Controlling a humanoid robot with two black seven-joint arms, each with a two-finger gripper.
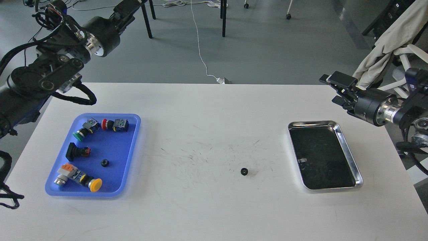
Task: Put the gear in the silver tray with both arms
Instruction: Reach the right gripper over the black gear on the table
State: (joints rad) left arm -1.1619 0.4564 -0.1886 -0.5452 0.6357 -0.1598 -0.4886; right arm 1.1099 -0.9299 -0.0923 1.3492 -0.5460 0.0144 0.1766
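Observation:
A small black gear [244,171] lies on the white table [214,207], left of the silver tray [312,123], whose dark bottom holds nothing. My left gripper [132,4] is raised high at the upper left, far from the gear. Its fingers run to the top edge, so I cannot tell how they stand. My right gripper [334,89] hovers over the table's back right part, above and behind the silver tray. Its fingers are apart and empty.
A blue plastic tray [132,147] at the left holds several push-buttons and a second small black gear [104,163]. Chair legs and cables are on the floor behind the table. A beige cloth [391,40] hangs at the far right.

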